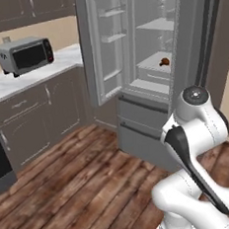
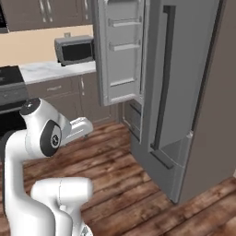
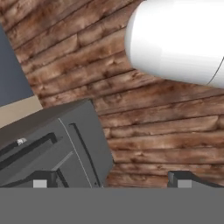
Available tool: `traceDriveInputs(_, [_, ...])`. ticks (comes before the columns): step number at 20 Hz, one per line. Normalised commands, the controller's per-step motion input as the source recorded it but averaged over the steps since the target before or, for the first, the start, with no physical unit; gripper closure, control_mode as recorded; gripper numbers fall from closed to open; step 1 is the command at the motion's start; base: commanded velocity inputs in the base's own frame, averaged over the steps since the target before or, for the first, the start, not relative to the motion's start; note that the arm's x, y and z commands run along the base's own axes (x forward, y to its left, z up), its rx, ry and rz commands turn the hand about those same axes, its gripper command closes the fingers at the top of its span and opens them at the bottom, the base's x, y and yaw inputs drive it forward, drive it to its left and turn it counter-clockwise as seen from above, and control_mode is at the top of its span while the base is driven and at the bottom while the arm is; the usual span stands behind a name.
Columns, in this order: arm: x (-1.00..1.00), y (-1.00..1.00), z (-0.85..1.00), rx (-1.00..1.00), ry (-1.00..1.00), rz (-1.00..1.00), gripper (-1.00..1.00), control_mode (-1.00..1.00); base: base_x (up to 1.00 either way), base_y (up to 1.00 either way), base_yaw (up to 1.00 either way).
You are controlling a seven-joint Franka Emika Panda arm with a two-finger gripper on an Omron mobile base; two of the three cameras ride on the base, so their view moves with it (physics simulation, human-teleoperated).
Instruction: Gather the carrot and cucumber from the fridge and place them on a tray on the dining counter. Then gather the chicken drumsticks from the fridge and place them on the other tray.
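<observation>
Toaster oven (image 1: 25,55) sits on the left surface (image 1: 14,81); next comes the open fridge door (image 1: 102,43), then the fridge (image 1: 150,48) itself. On a middle shelf lies a small brown thing, probably a drumstick (image 1: 164,61), too small to tell its long axis. The arm (image 1: 198,143) is folded low at the right, hand aimed down at the floor (image 3: 144,113). Its fingers (image 3: 112,178) stand spread wide, holding nothing. The drumstick lies up and ahead of them, well apart; the hand must rise and reach in.
</observation>
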Motion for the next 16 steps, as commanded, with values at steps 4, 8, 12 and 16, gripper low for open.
traceDriveInputs(4, [0.0,0.0,0.0,0.0,0.0,0.0,-1.0,1.0,0.61,0.21,-0.23])
traceDriveInputs(8, [0.0,0.0,0.0,0.0,0.0,0.0,-1.0,1.0,0.55,0.15,-0.25])
traceDriveInputs(12, [0.0,0.0,0.0,0.0,0.0,0.0,-1.0,1.0,0.56,0.14,-0.26])
traceDriveInputs(16, [0.0,0.0,0.0,0.0,0.0,0.0,-1.0,1.0,0.55,0.13,-0.28])
